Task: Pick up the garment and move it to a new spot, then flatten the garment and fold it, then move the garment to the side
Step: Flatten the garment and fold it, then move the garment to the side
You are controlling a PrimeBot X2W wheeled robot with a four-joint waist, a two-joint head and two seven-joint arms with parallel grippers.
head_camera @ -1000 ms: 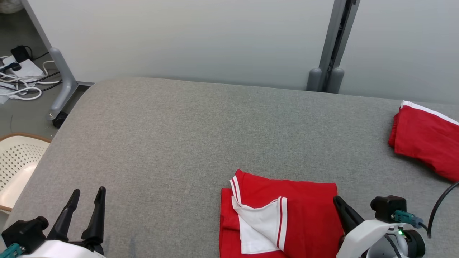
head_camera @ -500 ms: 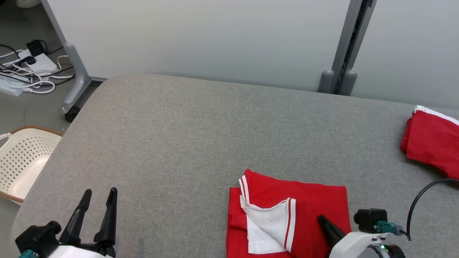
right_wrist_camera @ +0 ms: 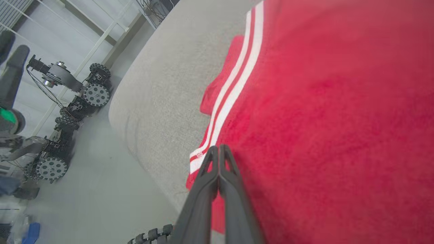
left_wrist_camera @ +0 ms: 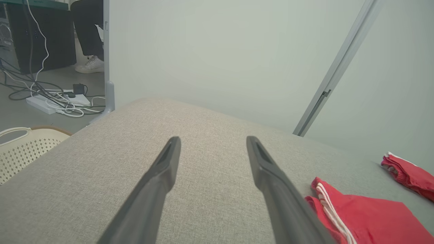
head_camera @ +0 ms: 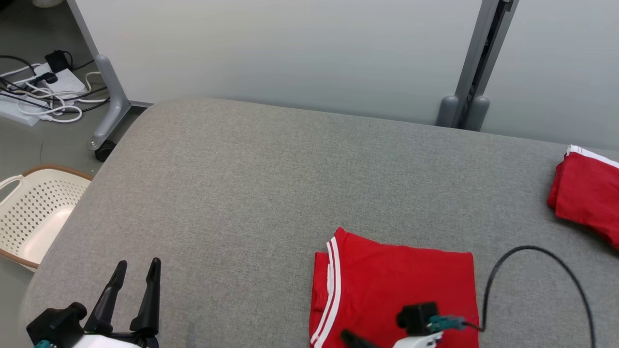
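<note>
The garment (head_camera: 401,280) is red with a white double stripe along its left edge and lies folded flat near the front edge of the grey table (head_camera: 271,183). My right gripper (head_camera: 347,335) is shut, its fingertips (right_wrist_camera: 218,149) pressed together low over the garment (right_wrist_camera: 322,101) by the striped edge; no cloth shows between them. At the table's front left my left gripper (head_camera: 138,263) stands open and apart from the cloth. In the left wrist view that gripper (left_wrist_camera: 213,139) has bare table between its fingers, and the garment (left_wrist_camera: 369,217) lies to its right.
A second red garment (head_camera: 587,193) lies folded at the table's far right edge. Beside the table's left end a cream perforated basket (head_camera: 34,212) stands on the floor. Cables and a power strip (head_camera: 43,92) lie by a partition foot (head_camera: 109,121). Wheeled robot bases (right_wrist_camera: 67,101) stand beyond the table's front edge.
The white flap on the garment has been laid over, so the top is now plain red. My right gripper has swept left and lower across the cloth. The head camera has shifted.
</note>
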